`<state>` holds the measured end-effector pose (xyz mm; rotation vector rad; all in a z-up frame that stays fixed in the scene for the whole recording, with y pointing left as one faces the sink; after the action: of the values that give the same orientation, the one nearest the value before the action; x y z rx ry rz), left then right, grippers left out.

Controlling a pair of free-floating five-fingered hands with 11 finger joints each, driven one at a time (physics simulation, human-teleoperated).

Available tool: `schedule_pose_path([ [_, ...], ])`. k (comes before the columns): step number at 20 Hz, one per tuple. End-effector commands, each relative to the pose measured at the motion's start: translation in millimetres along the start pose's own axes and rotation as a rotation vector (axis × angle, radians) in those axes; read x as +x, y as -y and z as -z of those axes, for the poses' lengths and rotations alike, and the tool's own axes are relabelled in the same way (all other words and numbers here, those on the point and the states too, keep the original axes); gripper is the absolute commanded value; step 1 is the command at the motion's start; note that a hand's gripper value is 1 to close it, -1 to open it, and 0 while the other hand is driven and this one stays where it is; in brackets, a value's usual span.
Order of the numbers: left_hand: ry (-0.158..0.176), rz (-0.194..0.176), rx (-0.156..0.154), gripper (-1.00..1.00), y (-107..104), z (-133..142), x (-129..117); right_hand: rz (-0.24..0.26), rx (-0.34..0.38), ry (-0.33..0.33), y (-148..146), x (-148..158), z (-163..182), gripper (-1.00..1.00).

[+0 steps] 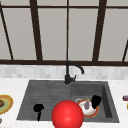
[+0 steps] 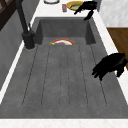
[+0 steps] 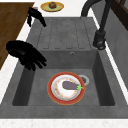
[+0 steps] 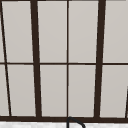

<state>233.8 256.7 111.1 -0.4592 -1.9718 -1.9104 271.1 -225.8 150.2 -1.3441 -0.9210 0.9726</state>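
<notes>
Right hand (image 1: 96, 101) hangs over the sink's deep basin with its fingers (image 3: 35, 62) spread and loosely extended, holding nothing; in the right side view it hovers near the basin's front wall, above and apart from the plate (image 3: 53, 96). That plate, white with a red rim, lies flat on the basin floor, and a dark purple eggplant (image 3: 70, 85) with a green stem rests on it. The drain (image 3: 85, 79) sits just beside the plate's rim.

Left hand (image 1: 38, 109) floats over the front edge of the ribbed draining board (image 2: 62, 75), fingers relaxed and pointing down, empty.

Behind the sink (image 1: 45, 90) stands a black faucet (image 1: 71, 71), its spout curving toward the basin. A red ball (image 1: 67, 114) shows large at the front of the front view, covering part of the sink's near rim. On the white tabletop (image 1: 10, 82) to the left lies a yellow-green plate (image 3: 45, 7) carrying a brown round thing (image 3: 52, 4). Dark-framed window panes (image 4: 52, 32) rise behind the faucet.
</notes>
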Motion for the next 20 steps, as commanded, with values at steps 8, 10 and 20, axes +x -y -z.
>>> schedule_pose_path([
  [8,-0.053,-0.039,0.025,-1.0,-4.3,-1.7,-7.0,0.019,0.104,0.042,-12.5,10.0,-10.6,0.0],
  [10,-0.064,-0.036,0.028,-1.0,-7.2,-1.7,-10.8,0.021,0.106,0.042,-13.5,10.6,-11.2,0.0],
  [20,-0.003,-0.034,-0.012,-1.0,-13.6,-4.7,-9.7,0.024,0.106,0.042,-13.9,10.8,-11.4,0.0],
])
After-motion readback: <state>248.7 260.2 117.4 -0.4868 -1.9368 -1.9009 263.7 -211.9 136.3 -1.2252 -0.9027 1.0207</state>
